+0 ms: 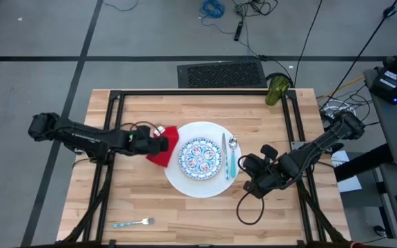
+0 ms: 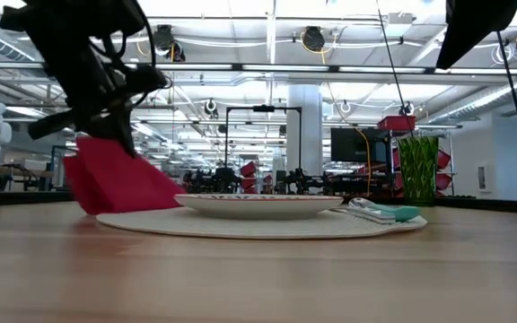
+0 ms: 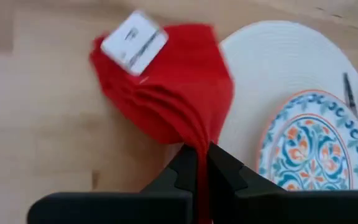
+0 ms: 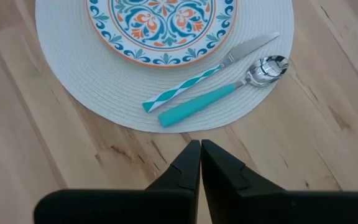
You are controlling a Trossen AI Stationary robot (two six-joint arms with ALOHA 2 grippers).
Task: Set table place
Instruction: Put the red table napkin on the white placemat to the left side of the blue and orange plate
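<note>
A big white round plate [image 1: 200,184], flat and woven like a mat, lies mid-table with the small blue-patterned plate [image 1: 200,158] on it. The knife [image 4: 229,61] and the teal-handled spoon [image 4: 219,96] lie on its right part. My left gripper [image 3: 202,148] is shut on the red napkin [image 3: 166,87] at the big plate's left edge. The napkin carries a white label [image 3: 134,42]. My right gripper [image 4: 200,144] is shut and empty over bare wood just right of the big plate. The fork [image 1: 133,222] lies near the front left. The green cup [image 1: 276,90] stands at the far right. My left gripper pinches a gathered, pleated end of the napkin [image 3: 199,138] between its two fingers, several folds together. The fingers come from the table's left, slanting down. The napkin fans out beyond the fingers, and in the low view its lower part [image 2: 106,205] reaches the table beside the big plate.
Black frame rails [image 1: 113,124] run along the table's left, far and right sides. Bare wood [image 1: 185,220] lies between the big plate and the near edge. Cables hang below the right arm [image 1: 243,207].
</note>
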